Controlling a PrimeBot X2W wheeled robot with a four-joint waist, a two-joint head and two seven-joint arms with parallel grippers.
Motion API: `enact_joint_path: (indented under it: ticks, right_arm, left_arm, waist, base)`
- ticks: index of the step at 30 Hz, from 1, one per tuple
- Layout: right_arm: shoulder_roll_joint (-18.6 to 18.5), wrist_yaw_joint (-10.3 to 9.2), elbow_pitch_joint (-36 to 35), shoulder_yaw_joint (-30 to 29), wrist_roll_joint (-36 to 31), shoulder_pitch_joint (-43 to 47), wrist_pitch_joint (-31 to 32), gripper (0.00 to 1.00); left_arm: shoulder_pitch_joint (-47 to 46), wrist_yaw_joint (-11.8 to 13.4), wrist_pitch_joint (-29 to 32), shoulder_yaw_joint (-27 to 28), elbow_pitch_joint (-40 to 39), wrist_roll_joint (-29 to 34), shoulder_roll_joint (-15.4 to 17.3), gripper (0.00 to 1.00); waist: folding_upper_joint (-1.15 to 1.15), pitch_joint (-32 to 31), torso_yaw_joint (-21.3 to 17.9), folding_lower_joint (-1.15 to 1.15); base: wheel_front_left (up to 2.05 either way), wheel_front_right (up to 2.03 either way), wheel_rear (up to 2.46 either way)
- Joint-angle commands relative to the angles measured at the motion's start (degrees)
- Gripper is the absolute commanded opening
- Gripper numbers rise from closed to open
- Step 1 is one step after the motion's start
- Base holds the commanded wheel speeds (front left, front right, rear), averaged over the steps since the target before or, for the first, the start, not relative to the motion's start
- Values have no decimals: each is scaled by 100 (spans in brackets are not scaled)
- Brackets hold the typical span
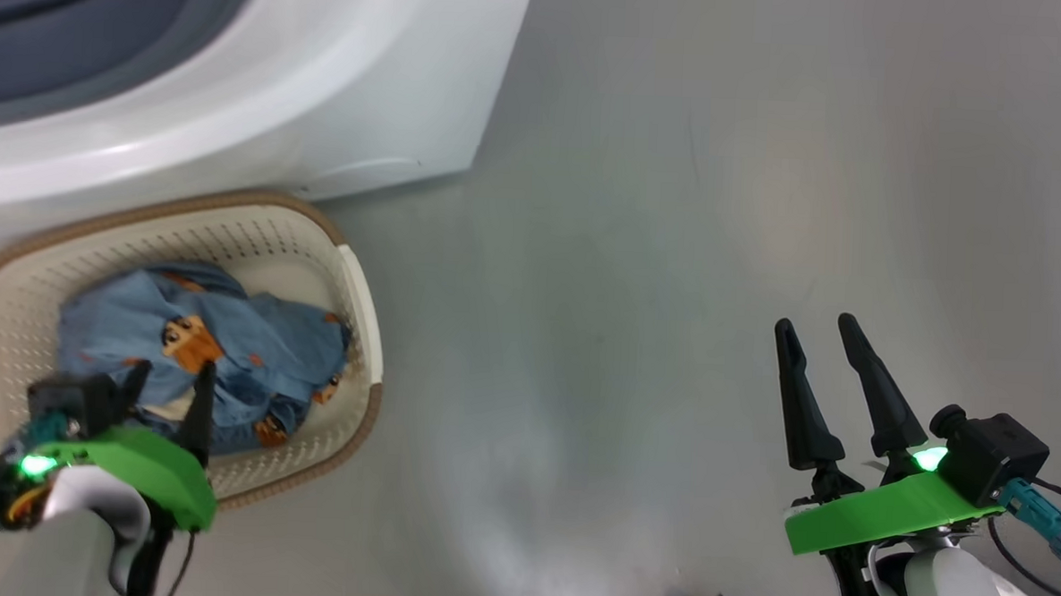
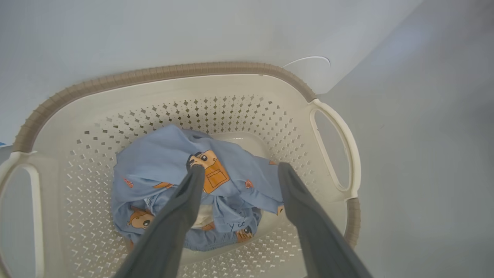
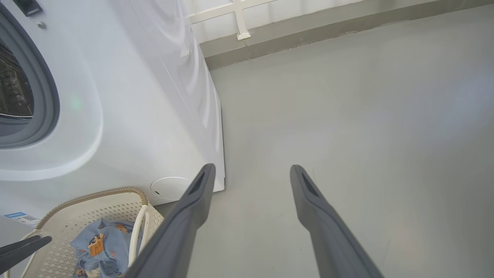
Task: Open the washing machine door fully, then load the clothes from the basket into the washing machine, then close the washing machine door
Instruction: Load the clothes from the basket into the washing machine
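Dark grey fingers [image 2: 181, 208] of the left gripper [image 2: 240, 169] stand wide apart and point down into the basket [image 2: 154, 73]. They hold nothing. The clothes [image 2: 166, 162] lie bunched right under the tips, though I cannot tell whether the tips touch the cloth.

The step in hand looks like the first pick. It would go best with one finger down each side of the high fold that bears the orange figure, closing on a thick bunch, not one layer. A bit of white cloth [image 2: 202, 216] shows under the blue by the left finger, and a deep bite should bring it along. The lift should then go straight up until the trailing hem is over the rim.

The heap sits mid-floor in the basket, with bare perforated wall around most of it, so the fingers have room to settle. The far rim lies just beside the washer [image 1: 325, 83], so there is little slack on that side. A handle [image 2: 349, 143] stands at the right end and could catch a hanging sleeve. The grey gasket [image 3: 46, 96] and drum [image 3: 15, 92] look uncovered above the basket.

To the right the floor [image 1: 676, 251] is open. The right gripper [image 1: 814, 323] hangs over it with its jaws wide and nothing in them, well apart from the basket.
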Motion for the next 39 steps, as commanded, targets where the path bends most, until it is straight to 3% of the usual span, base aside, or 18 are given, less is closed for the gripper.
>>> enact_joint_path:
  ticks: [1,20,39]
  right_arm:
    - [-38,9,-131,126,34,-25,-68,100]
    - [-38,9,-214,199,264,-336,-68,100]
    - [-38,9,-285,254,314,-476,-68,100]
  left_arm:
    - [-140,-1,15,149,21,-53,235,100]
    - [-1345,166,408,-15,1377,91,701,100]
    - [-2057,220,462,-302,2091,218,829,100]
  waist:
    - [0,345,-158,0]
    - [0,1109,-329,0]
    - [0,1558,-457,0]
  base:
    - [0,0,0]
    - [0,0,0]
    - [0,0,0]
